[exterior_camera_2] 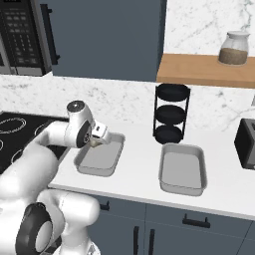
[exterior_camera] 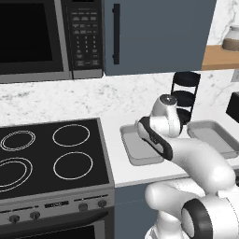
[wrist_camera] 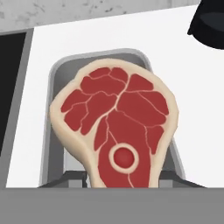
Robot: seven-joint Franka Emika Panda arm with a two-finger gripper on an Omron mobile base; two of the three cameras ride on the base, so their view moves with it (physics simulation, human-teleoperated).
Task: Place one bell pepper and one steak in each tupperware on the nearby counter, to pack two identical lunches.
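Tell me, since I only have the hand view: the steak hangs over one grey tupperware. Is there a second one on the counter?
Observer: Yes. A second tupperware sits on the counter, to the right of the one under the gripper and its steak, and apart from it.
Operator: Anything in that second one?
Observer: No, its floor shows bare grey.
Operator: Which container am I over, then?
Observer: The left tupperware, the one right beside the stove.
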